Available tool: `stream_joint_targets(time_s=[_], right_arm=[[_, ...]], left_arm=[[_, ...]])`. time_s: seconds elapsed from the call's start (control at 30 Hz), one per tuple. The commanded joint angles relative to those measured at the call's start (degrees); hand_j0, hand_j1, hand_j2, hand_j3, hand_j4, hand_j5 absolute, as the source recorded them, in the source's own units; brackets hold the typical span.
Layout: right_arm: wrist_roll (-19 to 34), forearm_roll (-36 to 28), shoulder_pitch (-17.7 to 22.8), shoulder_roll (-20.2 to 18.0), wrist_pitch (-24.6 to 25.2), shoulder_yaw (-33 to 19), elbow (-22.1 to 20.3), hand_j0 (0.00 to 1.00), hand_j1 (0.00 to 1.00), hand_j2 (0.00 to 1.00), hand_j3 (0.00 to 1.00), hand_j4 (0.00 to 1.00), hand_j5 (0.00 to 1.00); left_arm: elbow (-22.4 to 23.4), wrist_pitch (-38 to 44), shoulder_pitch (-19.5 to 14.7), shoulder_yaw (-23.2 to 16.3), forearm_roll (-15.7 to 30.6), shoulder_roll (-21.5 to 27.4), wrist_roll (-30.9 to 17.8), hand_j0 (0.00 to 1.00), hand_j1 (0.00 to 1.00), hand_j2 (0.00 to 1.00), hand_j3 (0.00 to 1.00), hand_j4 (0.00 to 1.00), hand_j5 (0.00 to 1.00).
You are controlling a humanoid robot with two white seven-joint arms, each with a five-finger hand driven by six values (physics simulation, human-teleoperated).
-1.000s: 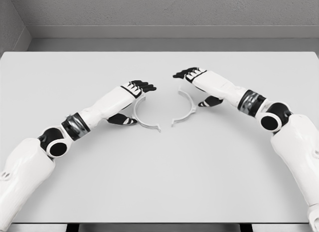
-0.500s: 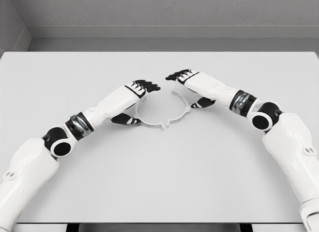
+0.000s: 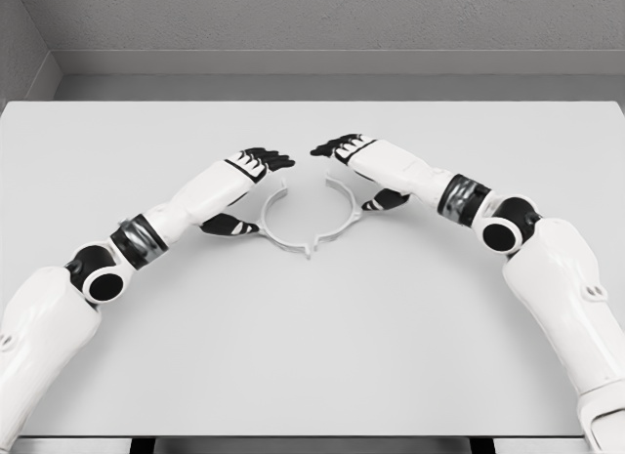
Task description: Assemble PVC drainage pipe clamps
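Note:
Two white half-ring clamp pieces lie on the table, forming a ring still open at the far side. The left clamp half [image 3: 270, 223] and the right clamp half [image 3: 345, 209] meet at a small tab [image 3: 309, 249] on the near side. My left hand [image 3: 247, 192] hovers at the ring's left edge with its black fingers [image 3: 266, 160] stretched out and its thumb clear of the piece. My right hand [image 3: 355, 173] lies over the right half, fingers [image 3: 332, 146] past its far end and thumb [image 3: 383, 200] outside the arc, gripping it.
The white table [image 3: 312, 356] spreads wide around the ring. A grey wall [image 3: 312, 34] runs along its far edge. Both forearms slant in from the lower corners.
The two halves were apart and now meet at the near side only, with a gap still open at the far side. My right hand carried its half leftward. My left hand first pushed right, then drew back left and away from its half.

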Motion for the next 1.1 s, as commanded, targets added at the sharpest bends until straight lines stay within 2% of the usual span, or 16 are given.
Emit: stream_joint_targets(time_s=[0.0,0.3,0.47,0.63,0.73,0.8,1.07], right_arm=[[-0.1,-0.4,0.0,0.1,0.1,0.5,-0.1,1.0,1.0,1.0,1.0,1.0,1.0],[0.0,-0.3,-1.6,0.0,0.1,0.2,0.6,1.0,1.0,1.0,1.0,1.0,1.0],[-0.1,-0.3,-3.4,0.5,0.1,0.4,4.2,1.0,1.0,1.0,1.0,1.0,1.0],[0.0,-0.3,-4.0,1.8,0.1,0.6,5.0,1.0,1.0,1.0,1.0,1.0,1.0],[-0.1,-0.3,-4.7,2.6,0.1,1.4,7.0,1.0,1.0,1.0,1.0,1.0,1.0],[-0.1,-0.3,-4.9,2.7,0.1,1.6,7.1,1.0,1.0,1.0,1.0,1.0,1.0],[-0.1,-0.3,-5.5,4.0,0.1,2.6,8.5,1.0,1.0,1.0,1.0,1.0,1.0]], left_arm=[[0.0,0.0,0.0,0.1,0.4,0.0,0.0,1.0,1.0,1.0,1.0,1.0,1.0],[0.4,0.0,-0.1,1.1,0.6,0.4,0.0,1.0,1.0,1.0,1.0,1.0,1.0],[1.5,0.0,-0.5,1.2,0.6,1.2,0.0,1.0,1.0,1.0,1.0,1.0,1.0],[2.3,0.0,-0.7,1.1,0.6,0.7,0.0,1.0,1.0,1.0,1.0,1.0,1.0],[2.4,0.0,-0.9,1.5,0.7,1.1,0.0,1.0,1.0,1.0,1.0,1.0,1.0],[3.1,0.0,-1.8,1.8,0.7,1.3,0.0,1.0,1.0,1.0,1.0,1.0,1.0],[3.7,0.0,-2.0,2.2,0.7,1.4,0.1,1.0,1.0,1.0,1.0,1.0,1.0]])
